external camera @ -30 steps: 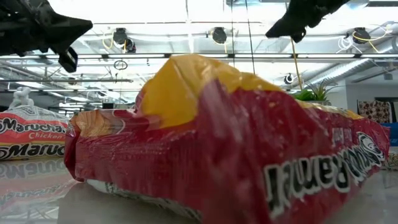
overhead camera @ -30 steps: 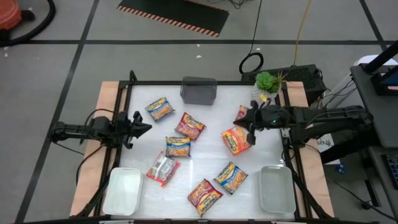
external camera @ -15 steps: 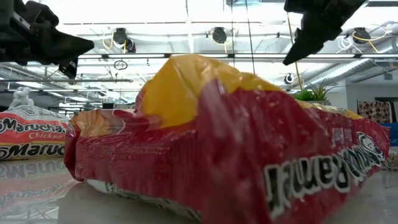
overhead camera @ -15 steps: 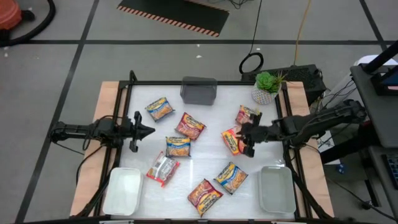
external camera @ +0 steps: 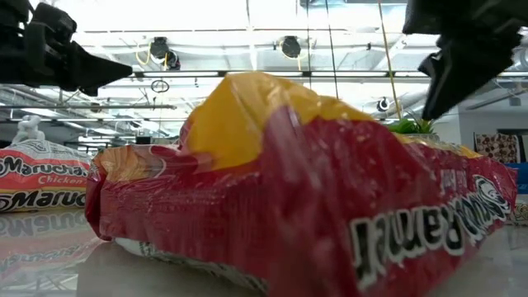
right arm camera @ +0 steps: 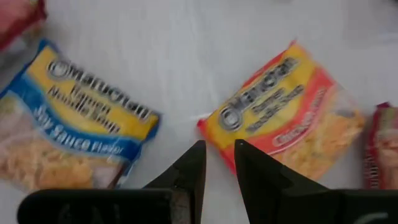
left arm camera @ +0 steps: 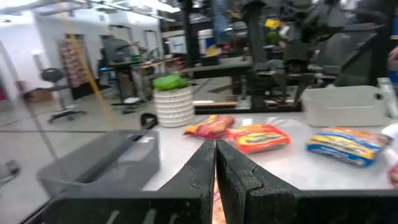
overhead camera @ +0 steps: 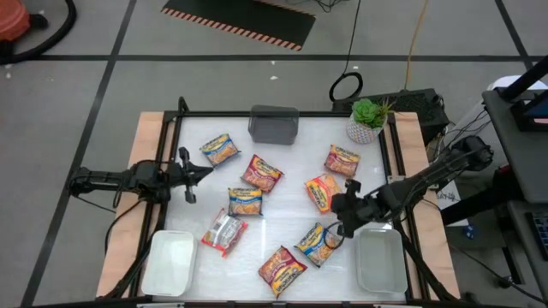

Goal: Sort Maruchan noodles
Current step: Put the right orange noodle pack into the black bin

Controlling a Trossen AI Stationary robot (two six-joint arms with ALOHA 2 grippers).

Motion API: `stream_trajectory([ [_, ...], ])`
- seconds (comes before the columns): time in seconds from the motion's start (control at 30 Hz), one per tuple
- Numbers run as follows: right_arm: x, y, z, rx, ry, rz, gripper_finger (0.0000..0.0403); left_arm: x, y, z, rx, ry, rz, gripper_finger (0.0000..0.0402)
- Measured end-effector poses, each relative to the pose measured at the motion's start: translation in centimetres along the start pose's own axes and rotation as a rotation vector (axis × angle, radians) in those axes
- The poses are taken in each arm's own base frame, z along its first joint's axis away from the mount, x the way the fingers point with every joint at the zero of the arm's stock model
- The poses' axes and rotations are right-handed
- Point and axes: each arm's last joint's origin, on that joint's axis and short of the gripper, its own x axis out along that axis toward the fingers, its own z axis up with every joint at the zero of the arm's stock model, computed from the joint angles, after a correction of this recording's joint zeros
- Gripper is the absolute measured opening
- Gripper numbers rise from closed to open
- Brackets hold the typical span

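Hovering above the white tabletop (overhead camera: 282, 205), the right gripper (overhead camera: 341, 224) has its two dark fingers (right arm camera: 186, 171) parted by a narrow gap and grasps nothing. In the right wrist view two flat plastic Maruchan noodle packets lie just ahead of the fingertips: a blue-and-yellow soy-sauce packet (right arm camera: 71, 130) off one finger and an orange-and-yellow packet (right arm camera: 289, 115) off the other, with the near corner of the orange-and-yellow one in line with the gap. In the high view the blue-and-yellow packet (overhead camera: 318, 244) lies just beside the gripper, and the clear rectangular plastic tray (overhead camera: 380, 261) stands near it on the arm's outer side.

The left gripper (overhead camera: 187, 175) waits well apart at the opposite table edge, fingers (left arm camera: 205, 168) pressed together and empty. Beyond its tips, far across the table, lie a maroon packet (left arm camera: 210, 126), the same orange packet (left arm camera: 258, 135) and a blue one (left arm camera: 348, 144); a grey rectangular bin (left arm camera: 99, 163) sits close by its side.

Likely faults from this pose:
- The narrow opening may be too small to straddle a packet, so descending could push it flat rather than pinch it.
- Descending in line with the gap would meet the near corner of the orange-and-yellow packet.
- The slick wrapper may slide on the smooth surface when nudged, shifting toward the tray or a neighbouring packet.

None of the packets in view has yet been placed in a tray.
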Motion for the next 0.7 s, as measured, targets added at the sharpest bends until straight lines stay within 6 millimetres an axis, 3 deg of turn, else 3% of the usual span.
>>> stream_trajectory([
  [0.17,0.8,0.6,-0.9,-0.029,0.075,-0.039,0.0080,0.0,-0.4,-0.1,0.000,-0.001,-0.116,0.0019],
  [0.4,2.1,1.3,-1.5,-0.029,0.153,-0.057,0.0080,0.0,-0.4,-0.1,-0.023,0.002,-0.117,0.0019],
  [0.7,4.1,1.9,-2.0,-0.243,0.215,-0.109,0.0080,0.0,-0.4,-0.1,-0.063,0.006,-0.117,0.0019],
])
